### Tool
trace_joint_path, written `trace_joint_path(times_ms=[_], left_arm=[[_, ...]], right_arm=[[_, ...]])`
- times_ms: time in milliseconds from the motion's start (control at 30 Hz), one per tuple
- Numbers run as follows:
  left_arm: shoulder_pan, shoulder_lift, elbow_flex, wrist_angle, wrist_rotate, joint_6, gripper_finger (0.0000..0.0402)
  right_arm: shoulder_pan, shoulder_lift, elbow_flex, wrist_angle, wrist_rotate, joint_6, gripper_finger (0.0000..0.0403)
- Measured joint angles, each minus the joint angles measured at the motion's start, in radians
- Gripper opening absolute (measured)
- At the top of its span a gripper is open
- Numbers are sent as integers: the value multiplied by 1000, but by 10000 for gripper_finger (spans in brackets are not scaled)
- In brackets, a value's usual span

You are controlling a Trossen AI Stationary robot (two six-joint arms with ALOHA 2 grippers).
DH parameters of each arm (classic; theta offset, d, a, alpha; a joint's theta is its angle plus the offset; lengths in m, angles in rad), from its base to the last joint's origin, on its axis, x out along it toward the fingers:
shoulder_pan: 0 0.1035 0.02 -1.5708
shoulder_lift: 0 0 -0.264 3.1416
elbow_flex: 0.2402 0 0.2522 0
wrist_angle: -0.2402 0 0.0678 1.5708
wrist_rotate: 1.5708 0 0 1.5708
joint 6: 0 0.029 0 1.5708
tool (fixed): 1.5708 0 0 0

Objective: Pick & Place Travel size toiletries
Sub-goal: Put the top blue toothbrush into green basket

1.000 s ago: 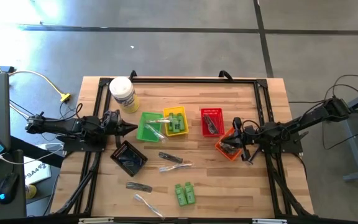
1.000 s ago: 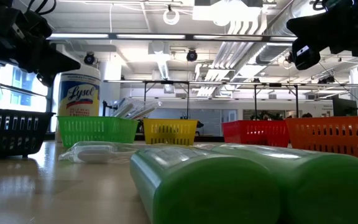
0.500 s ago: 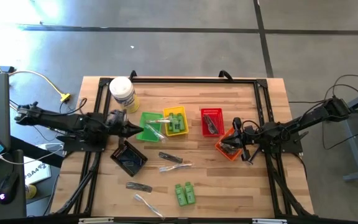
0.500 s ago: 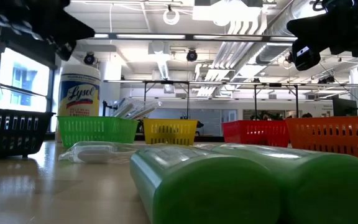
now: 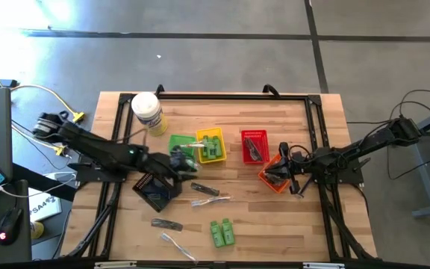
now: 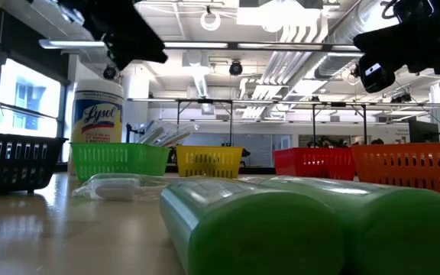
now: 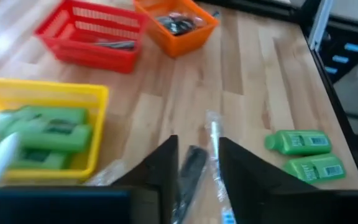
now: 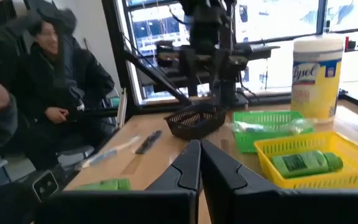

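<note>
Loose toiletries: six pieces lie on the bare wood in the lower middle of the high view, well apart from the baskets above them.
Black stick (image 5: 204, 190): slim, stiff and light by the look of it; best pinched across its narrow width near the middle, so it does not swing.
Clear-wrapped stick (image 5: 210, 200): just below the black stick; the film looks slippery and crinkly, so I would take the firm stick inside, not a loose end of wrap.
Green bottles (image 5: 222, 232): a pair lying side by side, low in the frame; smooth, rounded plastic, probably light and prone to roll, so take one across its flat sides at mid-body.
Other pieces: a second dark stick (image 5: 166, 223) and a second wrapped stick (image 5: 173, 240) lie toward the lower left.
Left gripper (image 5: 187, 165): at the middle of the frame, over the lower edge of the green basket (image 5: 176, 142); fingers parted a moderate way with nothing between them, and its wrist view looks down on the black stick and the wrapped stick through the gap.
Right gripper (image 5: 277, 173): at the right of centre, by the orange basket (image 5: 268, 180); fingers pressed together, holding nothing.
</note>
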Motion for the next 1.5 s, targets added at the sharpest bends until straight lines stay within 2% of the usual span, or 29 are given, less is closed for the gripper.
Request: trace_joint_path(times_ms=[100,200,467,767,1033,1267,1500], left_arm=[[-23,101,102,-58,-2,1,146],[-48,194,209,-147,-2,-8,161],[-128,425,482,-424,-2,-31,159],[-163,641,693,-442,28,-51,158],[-125,772,756,-460,33,-76,159],[-83,827,754,-456,7,-31,160],[-35,883,755,-439,44,-9,160]], right_arm=[[0,0,0,-2,0,0,4],[0,0,0,-7,-2,0,4],[0,0,0,-51,-4,8,4],[0,0,0,-60,-26,47,4],[0,0,0,-71,-26,54,4],[0,0,0,-73,-26,62,4],[0,0,0,-78,-25,62,4]])
